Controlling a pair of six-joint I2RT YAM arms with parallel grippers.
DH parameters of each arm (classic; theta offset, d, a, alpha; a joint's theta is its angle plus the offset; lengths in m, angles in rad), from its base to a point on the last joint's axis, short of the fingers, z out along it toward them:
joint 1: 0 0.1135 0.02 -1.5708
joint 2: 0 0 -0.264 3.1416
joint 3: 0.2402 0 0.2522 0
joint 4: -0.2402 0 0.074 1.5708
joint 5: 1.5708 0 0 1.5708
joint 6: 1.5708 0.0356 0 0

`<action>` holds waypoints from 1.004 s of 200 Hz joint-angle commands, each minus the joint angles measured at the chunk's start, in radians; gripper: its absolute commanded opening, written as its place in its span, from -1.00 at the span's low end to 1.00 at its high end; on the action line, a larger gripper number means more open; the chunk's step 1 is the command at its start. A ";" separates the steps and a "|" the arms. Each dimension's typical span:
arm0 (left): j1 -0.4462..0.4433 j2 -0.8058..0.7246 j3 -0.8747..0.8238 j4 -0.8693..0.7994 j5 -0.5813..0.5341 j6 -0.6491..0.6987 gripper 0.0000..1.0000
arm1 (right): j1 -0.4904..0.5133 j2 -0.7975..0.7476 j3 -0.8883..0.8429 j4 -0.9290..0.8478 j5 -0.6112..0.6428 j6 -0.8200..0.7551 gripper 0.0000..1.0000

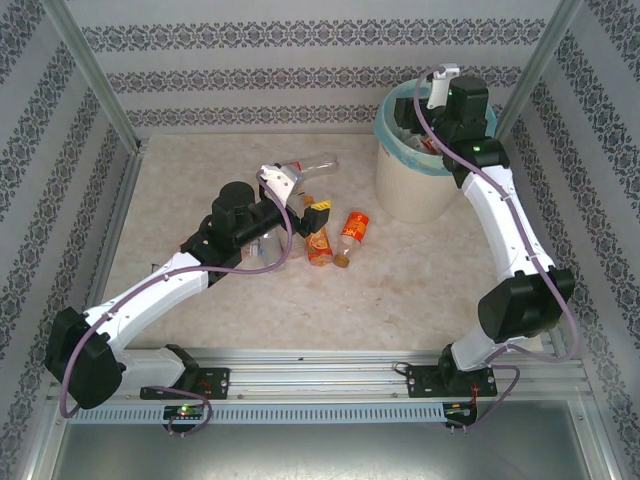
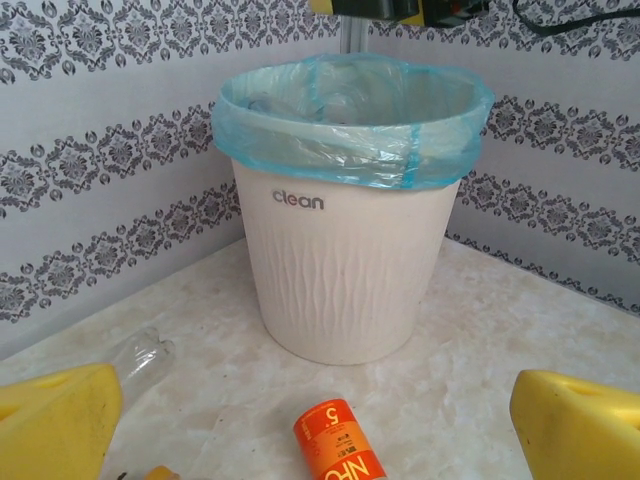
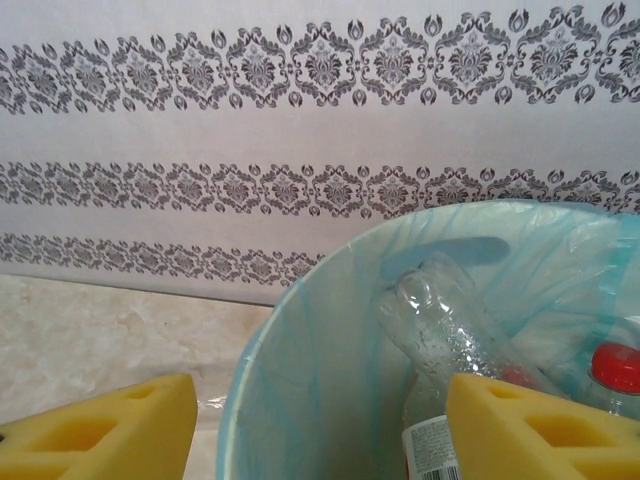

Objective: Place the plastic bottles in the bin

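Small clear plastic bottles (image 1: pixel 353 232) lie loose near the centre of the beige marbled tabletop (image 1: pixel 400 290). Two with orange labels lie side by side, and a clear bottle (image 1: pixel 318 163) lies just beyond them toward 12 o'clock. The round cream-white waste bin (image 1: pixel 410 195), lined with a light teal plastic bag (image 1: pixel 385 128) folded over its rim, stands at 1 o'clock, close to the patterned back wall (image 1: pixel 300 60).

The left gripper (image 1: pixel 300 195) hangs over the loose bottles, its yellow fingers (image 2: pixel 55 420) spread wide with nothing between them. From its wrist camera, one orange-labelled bottle (image 2: pixel 340 452) lies on the table at 6 o'clock, with the bin (image 2: pixel 340 280) straight ahead at 12.

The right gripper (image 1: pixel 420 135) is poised at the bin's mouth, its yellow foam pads (image 3: pixel 540 430) apart and empty. Inside the teal liner (image 3: pixel 300 380), a clear crumpled bottle (image 3: pixel 440 320) leans at a slant, and a red-capped bottle (image 3: pixel 615 368) sits at 3 o'clock.
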 commanded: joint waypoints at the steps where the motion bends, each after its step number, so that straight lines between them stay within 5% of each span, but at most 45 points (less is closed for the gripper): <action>1: -0.017 -0.018 -0.003 0.029 -0.017 0.029 1.00 | -0.005 0.000 0.047 0.005 -0.017 0.012 0.27; 47: -0.019 -0.010 0.015 -0.005 -0.056 0.026 1.00 | 0.010 -0.043 -0.020 0.019 -0.049 0.074 0.24; 91: -0.019 0.041 0.149 -0.224 -0.182 -0.028 1.00 | 0.083 -0.172 -0.035 0.004 -0.022 0.066 0.27; 130: -0.006 0.129 0.343 -0.573 -0.279 -0.118 0.99 | 0.220 -0.340 -0.141 0.046 0.040 0.020 0.29; 163: 0.108 0.158 0.397 -0.853 -0.209 -0.213 0.96 | 0.357 -0.441 -0.292 0.094 0.041 0.010 0.29; 182: 0.220 0.154 0.391 -0.962 -0.158 -0.114 1.00 | 0.427 -0.465 -0.368 0.116 0.055 0.003 0.29; 201: 0.280 0.132 0.334 -1.016 -0.202 0.181 1.00 | 0.469 -0.470 -0.428 0.148 0.050 0.002 0.29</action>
